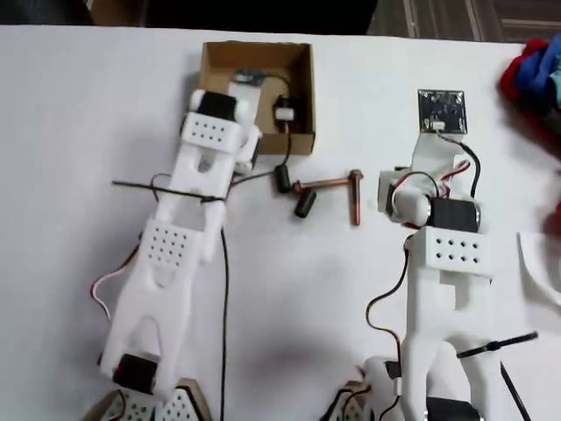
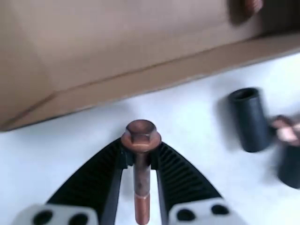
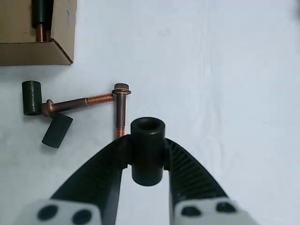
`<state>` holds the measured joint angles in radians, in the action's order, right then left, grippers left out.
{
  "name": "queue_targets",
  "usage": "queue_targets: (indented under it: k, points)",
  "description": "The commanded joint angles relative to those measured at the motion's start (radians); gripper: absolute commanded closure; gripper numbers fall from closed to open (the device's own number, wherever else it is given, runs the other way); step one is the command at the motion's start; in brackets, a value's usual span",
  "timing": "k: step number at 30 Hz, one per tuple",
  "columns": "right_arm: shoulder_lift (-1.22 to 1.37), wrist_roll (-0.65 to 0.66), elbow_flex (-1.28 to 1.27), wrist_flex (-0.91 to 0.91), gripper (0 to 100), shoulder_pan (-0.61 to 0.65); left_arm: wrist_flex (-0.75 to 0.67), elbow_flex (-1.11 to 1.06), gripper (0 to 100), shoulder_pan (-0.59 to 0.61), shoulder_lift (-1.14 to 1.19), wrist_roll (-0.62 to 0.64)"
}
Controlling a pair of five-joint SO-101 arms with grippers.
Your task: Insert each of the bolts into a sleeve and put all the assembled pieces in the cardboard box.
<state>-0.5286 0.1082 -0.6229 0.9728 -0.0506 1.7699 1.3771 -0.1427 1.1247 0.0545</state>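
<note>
My left gripper [image 2: 140, 147] is shut on a copper bolt [image 2: 140, 133], head pointing away, just in front of the cardboard box's outer wall [image 2: 140, 51]. In the high view this gripper [image 1: 248, 149] sits at the front edge of the box [image 1: 256, 44]. My right gripper [image 3: 147, 145] is shut on a black sleeve [image 3: 147, 152] with its bore facing outward. Ahead of it lie two loose bolts [image 3: 77, 102] [image 3: 121, 110] and two black sleeves [image 3: 31, 97] [image 3: 57, 131]. An assembled bolt and sleeve [image 3: 41, 18] lies inside the box [image 3: 28, 51].
The loose bolts [image 1: 324, 184] [image 1: 356, 197] and sleeves [image 1: 282, 178] [image 1: 305, 203] lie between the two arms. Red and blue cloth [image 1: 530, 70] lies at the far right, and a white object [image 1: 539, 272] is at the right edge. Cables trail beside both arms.
</note>
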Motion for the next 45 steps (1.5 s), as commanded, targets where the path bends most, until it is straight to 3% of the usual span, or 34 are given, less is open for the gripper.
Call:
queue_targets:
  k: [1, 5, 9, 17, 21, 27, 33, 41, 45]
  points:
    - [-0.042, -0.011, -0.014, -0.047, 97.8, -0.001, 0.020, 0.056, 97, -0.012, -0.219, 0.003]
    - [-0.042, -0.011, -0.023, -0.058, 97.8, 0.013, 0.020, -0.044, 97, -0.034, -0.381, 0.098]
    - [-0.042, -0.011, -0.037, -0.058, 97.7, 0.035, 0.020, -0.303, 97, -0.080, -0.598, 0.157]
    - [-0.042, -0.011, -0.126, -0.148, 97.7, 0.096, -0.049, -0.794, 97, -0.137, -1.108, 0.178]
    - [-0.065, -0.014, -0.215, -0.242, 97.7, 0.119, -0.212, -1.012, 97, -0.132, -1.315, 0.175]
    - [-0.371, -0.052, -0.635, -0.670, 97.8, 0.136, -0.523, -1.440, 97, -0.158, -1.582, 0.025]
    - [-0.659, -0.060, -0.822, -0.779, 97.7, 0.185, -0.922, -1.791, 97, -0.163, -1.792, 0.021]
    - [-0.696, -0.054, -0.977, -0.986, 97.7, 0.358, -1.307, -1.925, 97, -0.265, -1.846, 0.014]
    - [-0.704, -0.055, -0.985, -0.990, 97.7, 0.361, -1.343, -1.902, 97, -0.302, -1.847, 0.014]
